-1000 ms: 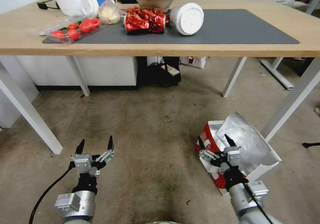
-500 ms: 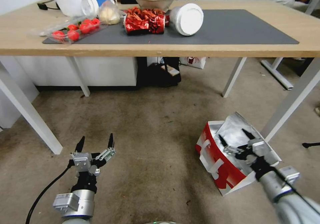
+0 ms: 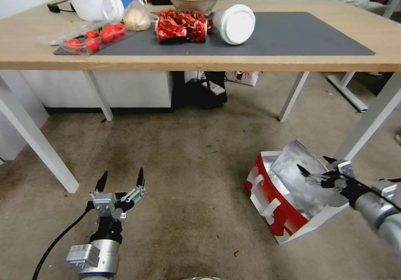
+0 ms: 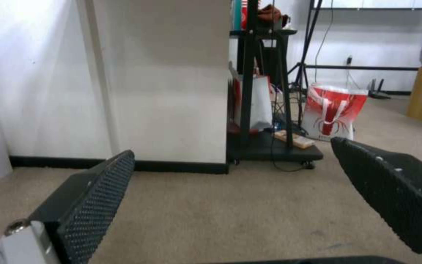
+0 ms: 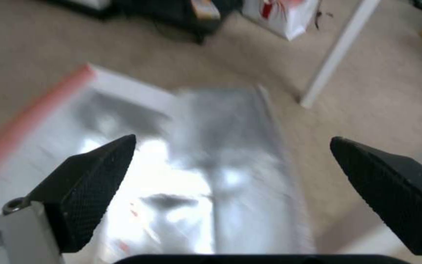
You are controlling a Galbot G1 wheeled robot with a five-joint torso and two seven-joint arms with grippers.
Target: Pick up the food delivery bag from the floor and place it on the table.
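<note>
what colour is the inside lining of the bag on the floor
Silver foil, seen best in the head view on the bag.

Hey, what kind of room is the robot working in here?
Probably an office or lab set up for testing: worn carpet floor, a light-wood table on white metal legs, and a black equipment cart with cables beneath it.

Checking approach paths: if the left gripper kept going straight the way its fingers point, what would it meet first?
The left gripper, open and low over the carpet, points under the table. The way looks free for a stretch; probably the white cabinet panel comes first, though depth is unclear.
</note>
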